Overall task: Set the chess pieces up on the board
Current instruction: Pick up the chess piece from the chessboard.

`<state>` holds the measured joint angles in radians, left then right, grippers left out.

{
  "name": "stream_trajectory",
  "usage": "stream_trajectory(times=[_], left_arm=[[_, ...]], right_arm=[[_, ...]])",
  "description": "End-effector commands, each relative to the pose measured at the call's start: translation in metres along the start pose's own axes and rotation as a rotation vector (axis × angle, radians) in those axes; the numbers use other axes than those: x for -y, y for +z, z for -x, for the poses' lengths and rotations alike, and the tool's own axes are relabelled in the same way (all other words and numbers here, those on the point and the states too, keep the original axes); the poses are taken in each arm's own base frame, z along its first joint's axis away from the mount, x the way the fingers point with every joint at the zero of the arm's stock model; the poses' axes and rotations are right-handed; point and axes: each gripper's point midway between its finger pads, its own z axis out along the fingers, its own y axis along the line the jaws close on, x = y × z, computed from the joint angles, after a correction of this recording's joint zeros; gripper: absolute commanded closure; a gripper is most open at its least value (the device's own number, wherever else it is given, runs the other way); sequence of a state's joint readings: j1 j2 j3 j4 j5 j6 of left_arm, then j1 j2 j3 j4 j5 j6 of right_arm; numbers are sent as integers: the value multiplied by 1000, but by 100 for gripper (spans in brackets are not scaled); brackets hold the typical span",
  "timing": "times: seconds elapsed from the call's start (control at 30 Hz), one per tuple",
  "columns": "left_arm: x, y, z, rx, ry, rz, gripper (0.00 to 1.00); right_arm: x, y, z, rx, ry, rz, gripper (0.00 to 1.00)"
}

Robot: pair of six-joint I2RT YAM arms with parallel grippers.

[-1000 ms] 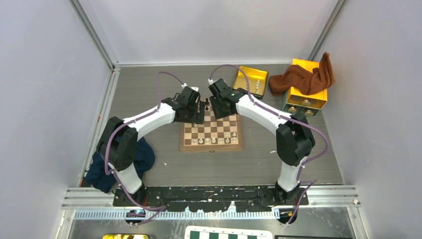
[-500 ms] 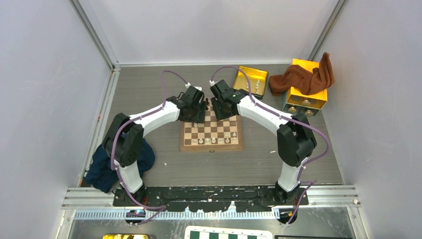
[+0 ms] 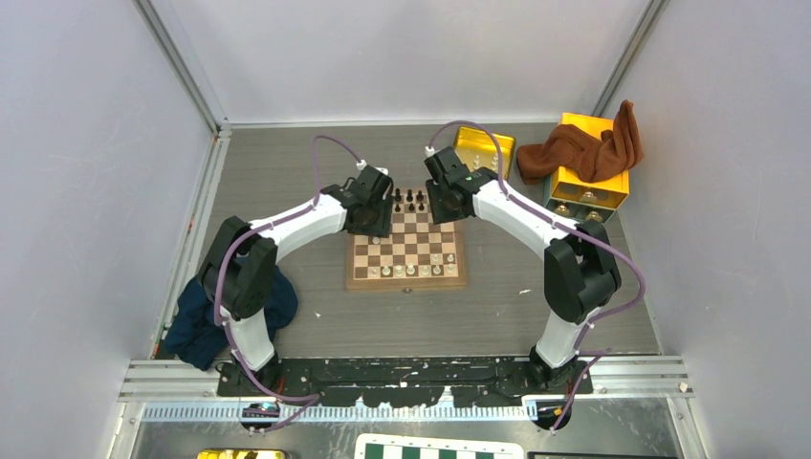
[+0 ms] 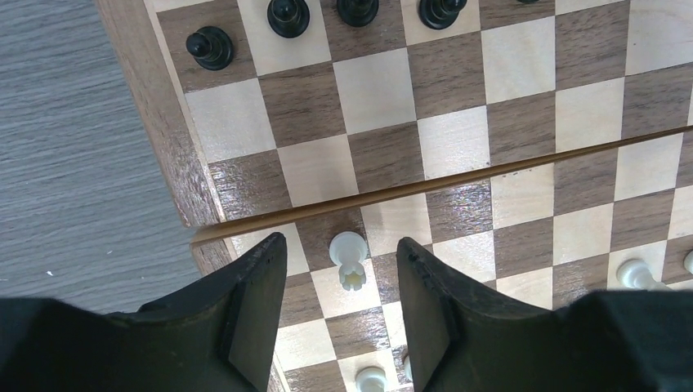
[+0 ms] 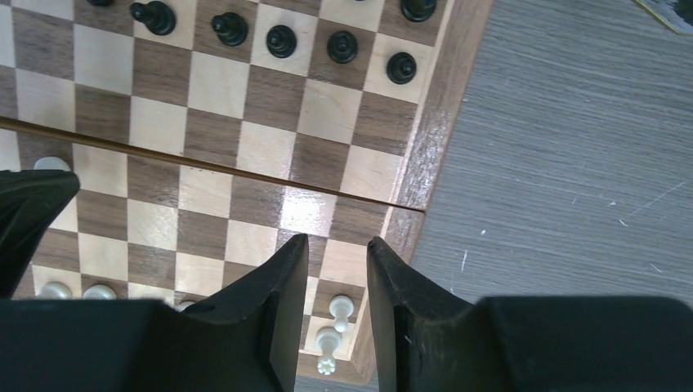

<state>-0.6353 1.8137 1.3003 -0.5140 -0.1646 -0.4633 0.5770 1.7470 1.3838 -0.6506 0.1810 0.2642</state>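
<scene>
The left gripper (image 4: 342,245) has its fingers parted. A white piece (image 4: 349,260) shows in the gap between them, touched by neither finger, just on the near side of the fold line across the board (image 4: 167,139). The right gripper (image 5: 337,242) stands with a narrower gap and nothing clamped in it. Through that gap, white pieces (image 5: 339,307) show at the board's near right corner. More white ones stand along the near rows, and black pieces (image 5: 282,41) line the far rows. The board lies in the middle of the table (image 3: 287,182), with both arms arched over its far half. Far right of it are a yellow tray (image 3: 483,145) and a brown cloth (image 3: 583,148) draped on a yellow box (image 3: 598,189). A dark blue cloth (image 3: 196,325) lies near left.
</scene>
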Motion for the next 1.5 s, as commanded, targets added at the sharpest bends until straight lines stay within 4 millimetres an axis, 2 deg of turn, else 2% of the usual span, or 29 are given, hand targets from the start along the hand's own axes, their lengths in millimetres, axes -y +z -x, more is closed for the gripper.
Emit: stream_trajectory(times=[0.0,0.73,0.87,1.23,1.47], left_arm=[[5,-5,11,29,6,-3,48],[9,-4,3,6,13,1,64],[8,-4,3,4,12,4,67],[9,-3,8,13,14,8,69],[10,-3,10,15,19,8,77]], right_arm=[[3,-16,21,82,43,25,62],[5,-14,21,76,56,36,65],[6,-15,21,77,56,36,66],[6,-16,21,78,56,39,67],[6,-15,21,76,54,35,67]])
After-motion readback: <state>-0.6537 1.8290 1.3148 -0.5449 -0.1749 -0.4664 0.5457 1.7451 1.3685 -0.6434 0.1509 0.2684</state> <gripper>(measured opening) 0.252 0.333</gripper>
